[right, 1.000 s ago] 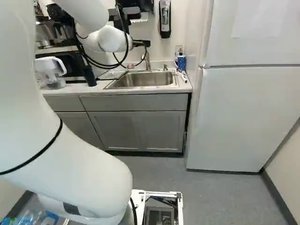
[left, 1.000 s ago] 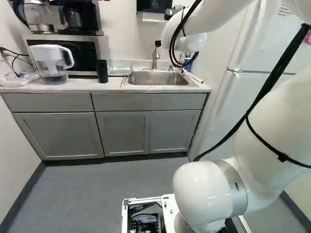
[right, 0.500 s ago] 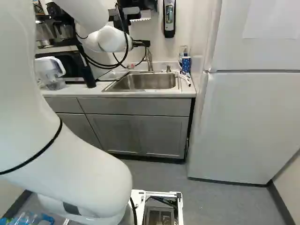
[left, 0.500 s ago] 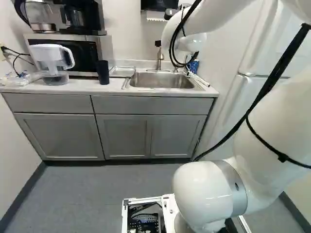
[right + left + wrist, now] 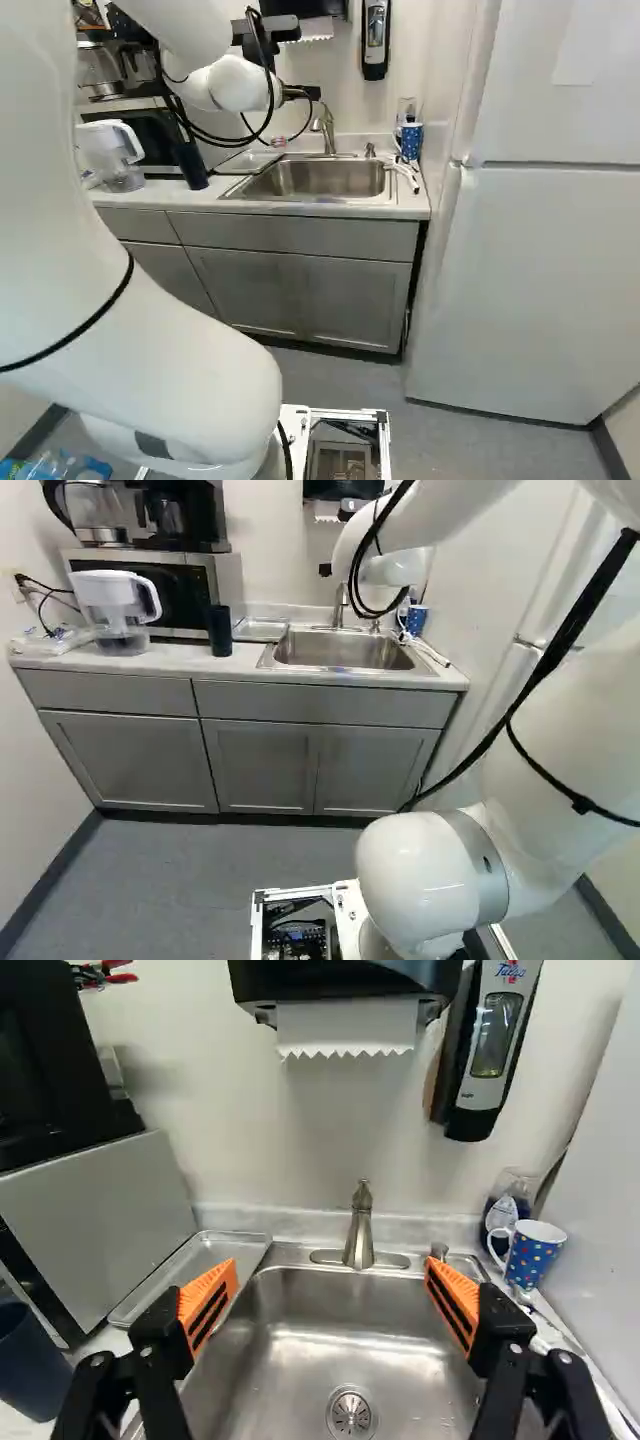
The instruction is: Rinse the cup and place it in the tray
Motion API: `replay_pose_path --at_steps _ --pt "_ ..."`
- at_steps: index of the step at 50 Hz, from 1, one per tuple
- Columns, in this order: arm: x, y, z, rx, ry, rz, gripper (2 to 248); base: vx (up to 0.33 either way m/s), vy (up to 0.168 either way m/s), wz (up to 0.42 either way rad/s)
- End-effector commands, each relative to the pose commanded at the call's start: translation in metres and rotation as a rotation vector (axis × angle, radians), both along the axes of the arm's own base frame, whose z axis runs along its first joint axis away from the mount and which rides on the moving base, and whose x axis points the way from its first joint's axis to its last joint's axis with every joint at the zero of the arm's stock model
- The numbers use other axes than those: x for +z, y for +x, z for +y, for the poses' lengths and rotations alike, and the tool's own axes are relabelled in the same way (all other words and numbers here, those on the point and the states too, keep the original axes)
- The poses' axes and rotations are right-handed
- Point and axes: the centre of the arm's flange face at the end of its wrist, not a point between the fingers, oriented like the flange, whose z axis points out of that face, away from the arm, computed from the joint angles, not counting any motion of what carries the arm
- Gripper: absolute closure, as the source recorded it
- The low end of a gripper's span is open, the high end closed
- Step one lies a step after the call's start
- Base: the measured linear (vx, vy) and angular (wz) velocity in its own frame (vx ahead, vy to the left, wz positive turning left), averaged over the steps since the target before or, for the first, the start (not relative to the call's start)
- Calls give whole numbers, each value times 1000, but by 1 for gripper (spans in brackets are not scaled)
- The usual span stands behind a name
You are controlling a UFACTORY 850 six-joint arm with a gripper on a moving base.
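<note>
Mug (image 5: 535, 1255) stands upright, handle (image 5: 492, 1246) toward the faucet (image 5: 360, 1232), dark tumbler (image 5: 219, 632) likewise upright, jaws wide apart.

Cup (image 5: 534, 1253) right of the sink (image 5: 350, 1355).

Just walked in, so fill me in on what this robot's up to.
The arm is handling nothing: its gripper is open and empty, facing the sink and faucet. The dark cup stands on the counter near the tray, the spotted mug past the sink's other side. Neither is in the sink or tray.
</note>
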Motion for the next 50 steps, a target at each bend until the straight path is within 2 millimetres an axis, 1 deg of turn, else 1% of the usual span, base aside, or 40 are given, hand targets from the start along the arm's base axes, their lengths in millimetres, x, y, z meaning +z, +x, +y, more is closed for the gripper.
replay_pose_path --at_steps 11,12,27,50 --pt "0 0 0 0 0 0 3 69 -19 121" --pt "0 3 -1 0 -5 1 3 61 -15 107" --pt "0 12 -5 1 -21 2 3 7 -2 7" --pt "0 12 -5 1 -21 2 3 33 2 87"
